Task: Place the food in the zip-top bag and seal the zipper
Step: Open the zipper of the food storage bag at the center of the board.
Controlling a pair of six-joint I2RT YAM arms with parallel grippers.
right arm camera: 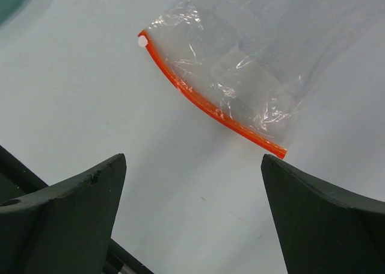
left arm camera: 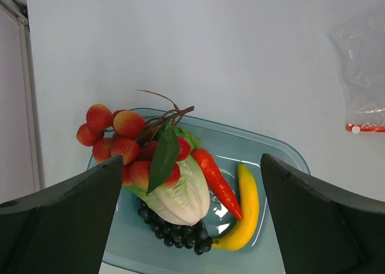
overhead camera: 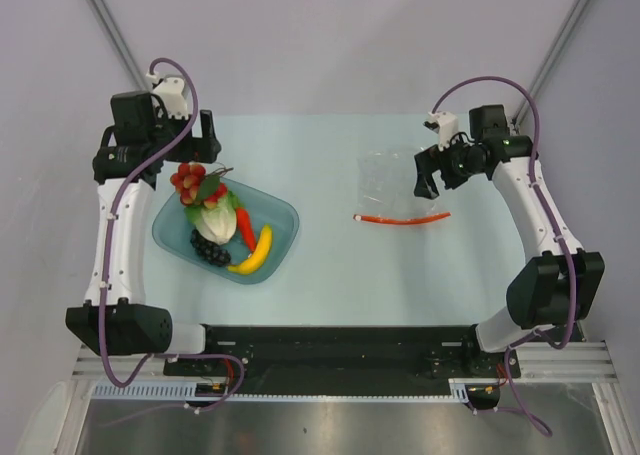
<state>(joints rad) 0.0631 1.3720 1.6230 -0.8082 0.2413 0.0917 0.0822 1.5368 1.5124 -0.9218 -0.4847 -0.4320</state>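
The food lies in a teal bowl [overhead camera: 290, 223]: red berry cluster [overhead camera: 192, 180], pale cabbage [overhead camera: 214, 216], dark grapes [overhead camera: 210, 248], red-orange pepper [overhead camera: 245, 227] and yellow banana [overhead camera: 256, 252]. My left gripper [overhead camera: 197, 138] is open and empty above the bowl's far left end. The left wrist view shows the berries [left arm camera: 120, 135], cabbage [left arm camera: 183, 196], pepper [left arm camera: 219, 180] and banana [left arm camera: 245, 208] between its fingers. The clear zip-top bag [overhead camera: 388, 178] lies flat at the right, its red-orange zipper [overhead camera: 400, 218] on the near edge. My right gripper [overhead camera: 432, 175] is open and empty above the bag [right arm camera: 252, 57] and its zipper [right arm camera: 204, 105].
The bowl [left arm camera: 240, 138] sits on the pale table at the left, the bag about a bowl's width to its right. The bag's edge and zipper end [left arm camera: 367, 127] show at the far right of the left wrist view. Grey walls stand behind the table.
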